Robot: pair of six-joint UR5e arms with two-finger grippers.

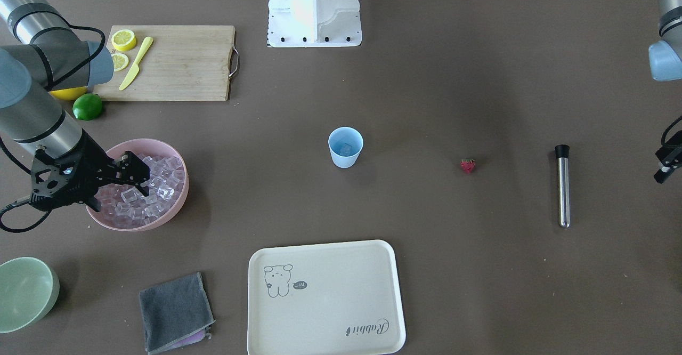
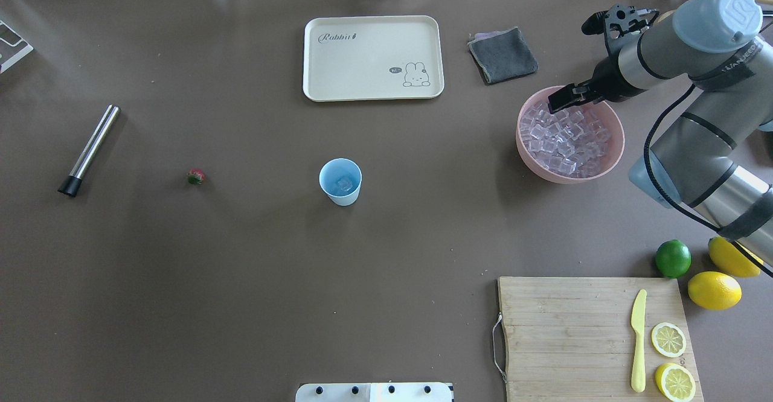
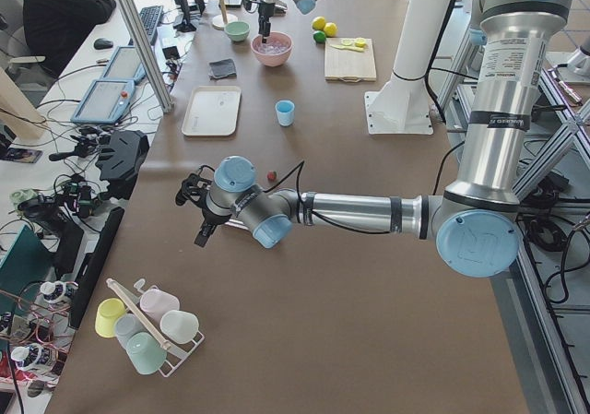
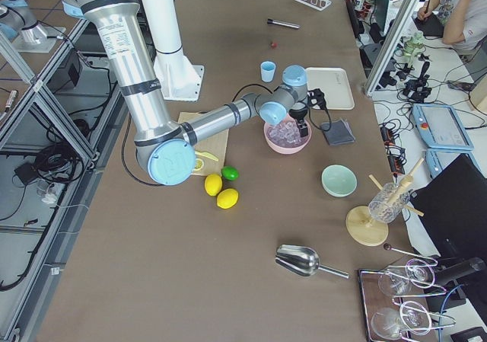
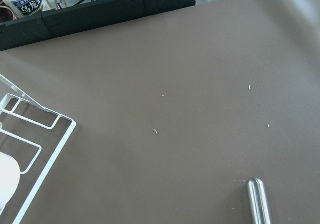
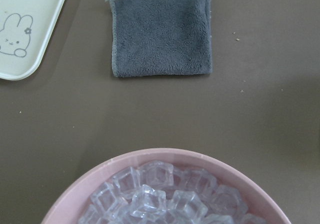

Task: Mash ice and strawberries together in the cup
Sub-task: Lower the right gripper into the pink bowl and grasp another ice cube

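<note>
Front-facing: the cup (image 1: 345,147) stands mid-frame on the surface (image 1: 426,104), some ice (image 1: 347,148) inside it. The strawberry (image 1: 468,165) lies right of it, well apart. At left, the right gripper (image 1: 143,180) hangs over the pink bowl (image 1: 178,201). The left gripper (image 1: 666,167) shows at the right edge.

Overhead: the right gripper's fingers are spread wide.

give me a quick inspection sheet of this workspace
surface: brown table, a few pale specks
job's things: ice fills the pink bowl, one cube sits in the blue cup mid-table; strawberry lies apart from the cup; muddler lies further out
clutter: tray, grey cloth, cutting board with knife and lemon slices, lime, lemons, green bowl
grippers: right gripper low over the bowl's ice, left gripper hovers near the muddler; jaws wide open on both
cables: black cable loops along the right arm
surroundings: operator seated at a desk, cup rack and metal scoop at the table's ends
</note>
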